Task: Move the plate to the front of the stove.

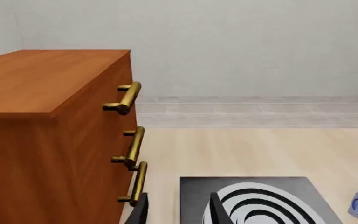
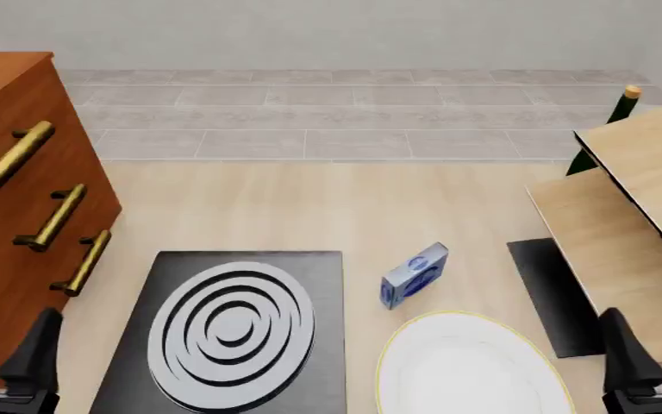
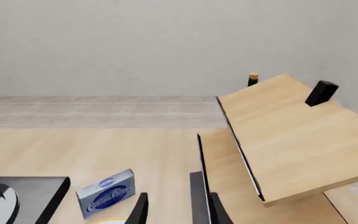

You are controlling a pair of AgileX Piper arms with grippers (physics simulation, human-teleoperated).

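Standing beside the plate (image 2: 469,366) (both claws gape empty), a blue box (image 2: 413,274) bears illegible script.

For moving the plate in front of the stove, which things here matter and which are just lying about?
Part of the job:
- plate, white with a gold rim
- stove, black with a ringed burner

Just lying about:
- wooden cabinet with brass handles
- small blue box
- dark mat
- wooden shelf
- green bottle behind the shelf
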